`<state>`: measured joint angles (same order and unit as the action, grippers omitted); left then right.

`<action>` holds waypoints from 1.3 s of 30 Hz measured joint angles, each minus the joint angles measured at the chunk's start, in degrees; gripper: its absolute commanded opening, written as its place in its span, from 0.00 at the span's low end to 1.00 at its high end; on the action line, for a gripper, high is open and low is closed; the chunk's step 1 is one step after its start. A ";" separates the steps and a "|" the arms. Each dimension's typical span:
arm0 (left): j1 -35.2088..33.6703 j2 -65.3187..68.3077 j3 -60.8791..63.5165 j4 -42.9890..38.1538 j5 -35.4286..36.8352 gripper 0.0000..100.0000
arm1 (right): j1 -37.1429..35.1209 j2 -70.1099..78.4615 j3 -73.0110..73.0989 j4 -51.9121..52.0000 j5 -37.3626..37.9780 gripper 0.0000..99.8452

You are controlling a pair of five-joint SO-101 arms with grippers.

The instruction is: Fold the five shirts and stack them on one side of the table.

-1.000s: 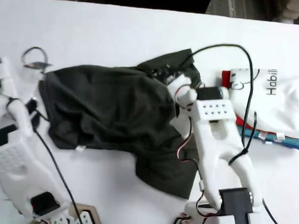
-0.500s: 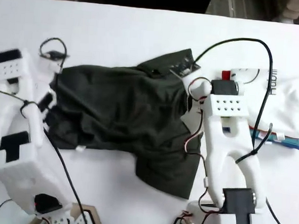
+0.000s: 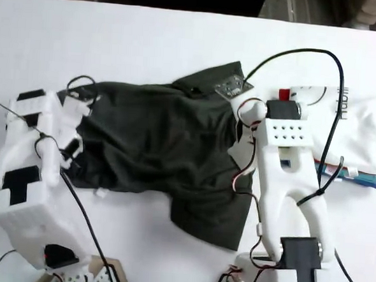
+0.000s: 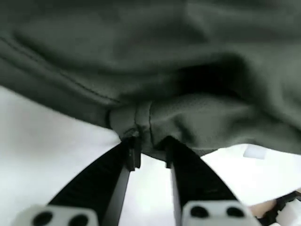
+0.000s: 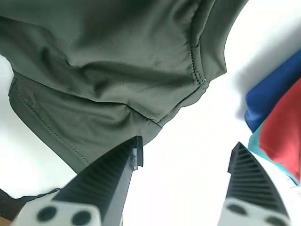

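Left tool (image 4: 149, 153) pinches dark shirt (image 4: 188, 70) hem; right tool (image 5: 187, 153) wide beside stack (image 5: 276, 126).

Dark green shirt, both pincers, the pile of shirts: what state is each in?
Dark green fabric shirt: unfolded, crumpled, lying spread out.
Left pincer: shut on the shirt's edge.
Right pincer: open, holding nothing.
Pile of shirts: folded and stacked, white one on top.

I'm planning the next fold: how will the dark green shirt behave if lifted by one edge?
Probably floppy: the dark green shirt lies rumpled, and its edge bunches where the left hand pinches it. Lifted there, the rest would likely sag and drag across the table. It looks thin, so probably light.
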<state>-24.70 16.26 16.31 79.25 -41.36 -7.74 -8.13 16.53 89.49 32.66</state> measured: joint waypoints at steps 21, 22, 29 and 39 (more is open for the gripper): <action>3.16 -2.55 4.66 -3.52 -0.53 0.03 | 0.00 0.00 0.00 0.00 0.00 0.30; 3.25 -2.46 3.87 -2.46 -0.53 0.03 | 0.00 0.09 0.00 0.00 0.00 0.30; 0.70 -2.20 -13.19 11.87 -0.53 0.03 | 0.00 0.09 0.00 -0.53 0.00 0.30; -13.89 -1.93 -30.86 21.63 -10.29 0.03 | -8.88 1.67 -1.76 -3.69 -3.43 0.30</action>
<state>-38.59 14.33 -14.55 100.88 -51.65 -16.62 -6.46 14.77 85.80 29.23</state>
